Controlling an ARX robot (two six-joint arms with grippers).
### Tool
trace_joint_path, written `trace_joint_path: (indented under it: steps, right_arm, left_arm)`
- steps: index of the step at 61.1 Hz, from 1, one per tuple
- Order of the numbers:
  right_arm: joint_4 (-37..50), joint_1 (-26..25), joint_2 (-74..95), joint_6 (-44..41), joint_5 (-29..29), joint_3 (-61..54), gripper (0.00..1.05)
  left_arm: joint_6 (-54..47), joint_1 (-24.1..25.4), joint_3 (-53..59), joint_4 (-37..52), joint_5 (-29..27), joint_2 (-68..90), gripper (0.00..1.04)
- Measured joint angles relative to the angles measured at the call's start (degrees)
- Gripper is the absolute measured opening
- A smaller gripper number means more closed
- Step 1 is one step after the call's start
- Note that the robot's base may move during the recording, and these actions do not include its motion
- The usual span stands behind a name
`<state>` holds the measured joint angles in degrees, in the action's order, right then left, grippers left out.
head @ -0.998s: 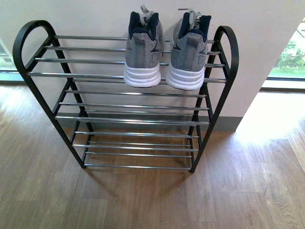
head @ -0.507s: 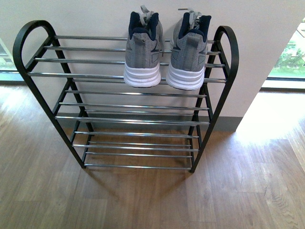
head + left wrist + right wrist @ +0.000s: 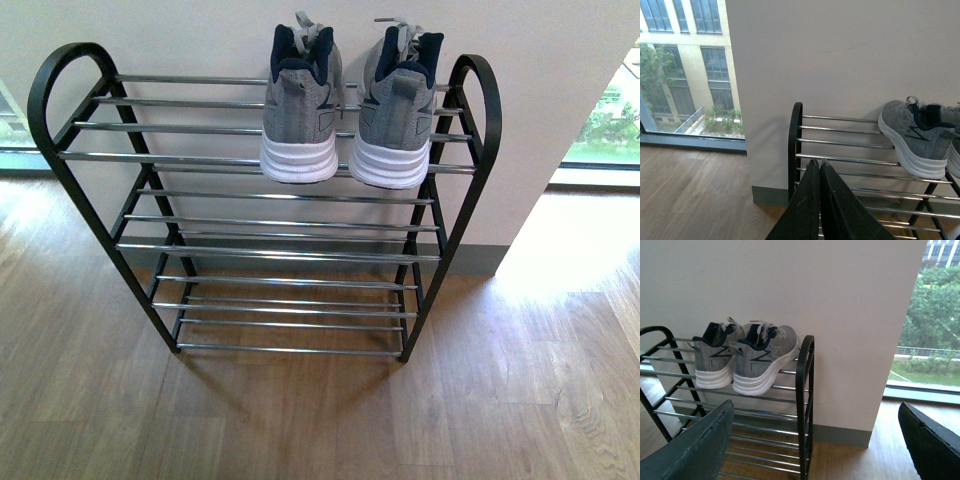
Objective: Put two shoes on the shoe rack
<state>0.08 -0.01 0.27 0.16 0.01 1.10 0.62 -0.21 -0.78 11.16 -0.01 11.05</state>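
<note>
Front view: left sneaker (image 3: 300,110), right sneaker (image 3: 395,115) side by side on rack (image 3: 180,158) top shelf, 1 o'clock; wall (image 3: 200,30) behind, open floor (image 3: 300,420) at 6. Left gripper (image 3: 819,164) pressed together, right gripper (image 3: 815,407) spread wide.

The shoe rack (image 3: 280,252) has a smooth black painted metal frame and shiny chrome rods. The two shoes (image 3: 300,110) on it are grey knit cloth with white rubbery soles. The floor (image 3: 300,420) beneath looks like matt wood.

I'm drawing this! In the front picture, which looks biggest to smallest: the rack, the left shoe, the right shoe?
1. shoe rack, by far.
2. left grey shoe and right grey shoe: they look alike, so no ranking.
</note>
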Motion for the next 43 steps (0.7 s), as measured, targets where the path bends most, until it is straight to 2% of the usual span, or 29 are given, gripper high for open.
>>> trace_joint_path:
  steps: [4, 9, 27, 43]
  right_arm:
    - [0.0, 0.0, 0.0, 0.0, 0.0, 0.0, 0.95]
    - [0.0, 0.0, 0.0, 0.0, 0.0, 0.0, 0.95]
    - [0.0, 0.0, 0.0, 0.0, 0.0, 0.0, 0.95]
    - [0.0, 0.0, 0.0, 0.0, 0.0, 0.0, 0.95]
  left_arm:
    - [0.0, 0.0, 0.0, -1.2, 0.0, -1.1, 0.01]
    - [0.0, 0.0, 0.0, -10.6, 0.0, -9.1, 0.01]
    - [0.0, 0.1, 0.0, -11.2, 0.0, -10.1, 0.01]
    - [0.0, 0.1, 0.0, -11.2, 0.0, -10.1, 0.48]
